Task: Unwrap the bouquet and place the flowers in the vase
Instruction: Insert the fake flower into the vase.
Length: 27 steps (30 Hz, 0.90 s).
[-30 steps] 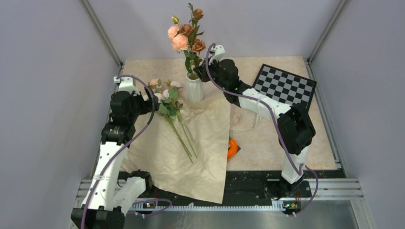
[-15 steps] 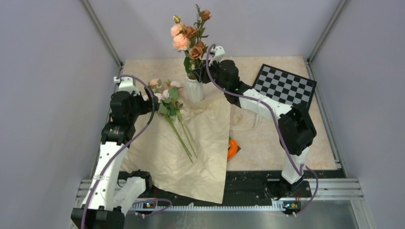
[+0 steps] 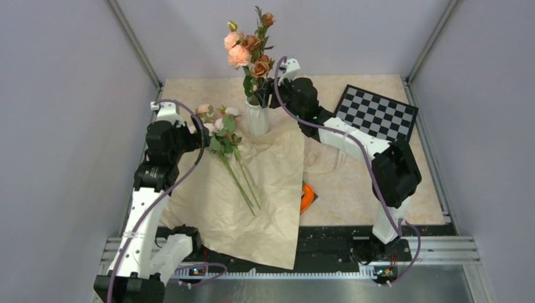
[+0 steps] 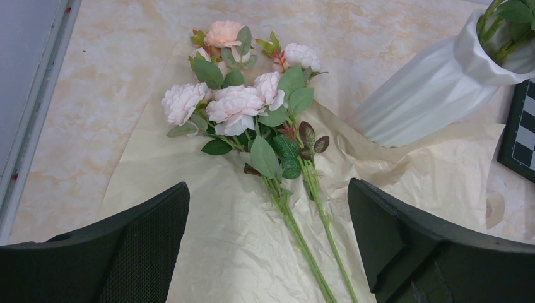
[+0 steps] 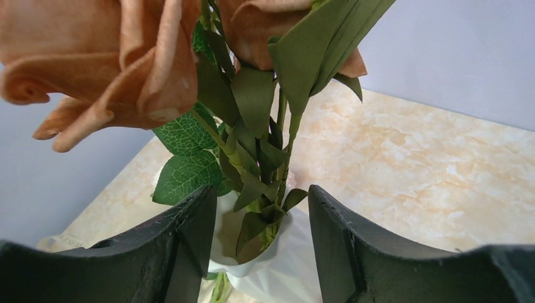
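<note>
**Half the roses in, half on the paper: the risk is at the vase**

The table (image 3: pixel 359 189) carries the wrapping paper (image 3: pixel 265 196), which is opened flat. It runs from around the vase's foot to the near edge and laps over it. A checkerboard (image 3: pixel 376 113) lies at the far right corner.

The vase (image 3: pixel 257 118) stands upright near the middle of the far edge, with the paper's far corner against its foot. Whether it stands on the paper I cannot tell. The peach and rust roses (image 3: pixel 247 50) are in it, tall and top-heavy.

The right gripper (image 5: pixel 260 192) is just above the rim. Its jaws are parted on either side of those stems and pinch nothing. The leaves crowd both fingers, so pulling back carelessly could snag one and lift the bunch or tip the narrow vase.

The pale pink roses (image 4: pixel 246 107) lie on the paper toward the left edge. The left gripper (image 4: pixel 266 188) hovers over their stems, spread wide and empty. A low grab could pinch the paper too and tug it against the vase.

An orange ring (image 3: pixel 306 197) peeks out at the paper's right edge.
</note>
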### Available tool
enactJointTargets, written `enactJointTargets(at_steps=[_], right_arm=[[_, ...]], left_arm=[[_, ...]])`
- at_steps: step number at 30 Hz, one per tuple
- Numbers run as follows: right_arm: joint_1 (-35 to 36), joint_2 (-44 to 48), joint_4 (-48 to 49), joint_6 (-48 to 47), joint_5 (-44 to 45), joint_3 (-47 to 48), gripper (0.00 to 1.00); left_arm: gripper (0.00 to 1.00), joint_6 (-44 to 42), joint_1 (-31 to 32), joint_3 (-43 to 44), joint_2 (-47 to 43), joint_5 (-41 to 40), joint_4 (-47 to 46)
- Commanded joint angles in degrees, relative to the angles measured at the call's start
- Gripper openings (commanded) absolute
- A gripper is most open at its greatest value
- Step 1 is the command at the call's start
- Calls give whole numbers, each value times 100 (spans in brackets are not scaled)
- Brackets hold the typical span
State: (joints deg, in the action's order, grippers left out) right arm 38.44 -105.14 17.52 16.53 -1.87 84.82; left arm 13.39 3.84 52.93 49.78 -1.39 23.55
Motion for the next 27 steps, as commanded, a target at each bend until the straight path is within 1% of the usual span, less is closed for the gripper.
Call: enactJointTargets(at_steps=[1, 9, 16, 19, 22, 23, 27], right_arm=[[-72, 289, 116, -106, 160, 315, 56], [-130, 184, 181, -71, 147, 533, 42], [-143, 62, 200, -77, 27, 671, 23], [-143, 8, 167, -86, -17, 685, 11], [-143, -36, 116, -74, -71, 670, 2], [-143, -47, 101, -76, -85, 662, 0], [-143, -55, 85, -52, -93, 541, 0]], left_arm=[[99, -56, -23, -63, -15, -28, -219], [99, -47, -28, -63, -15, -15, -221], [99, -47, -31, -72, 1, 6, -222], [99, -47, -32, -71, 14, 3, -220], [99, -47, -32, -68, 27, 15, -222], [99, -39, -32, -69, 26, 16, -220], [99, -38, -32, -72, 39, 22, -219]])
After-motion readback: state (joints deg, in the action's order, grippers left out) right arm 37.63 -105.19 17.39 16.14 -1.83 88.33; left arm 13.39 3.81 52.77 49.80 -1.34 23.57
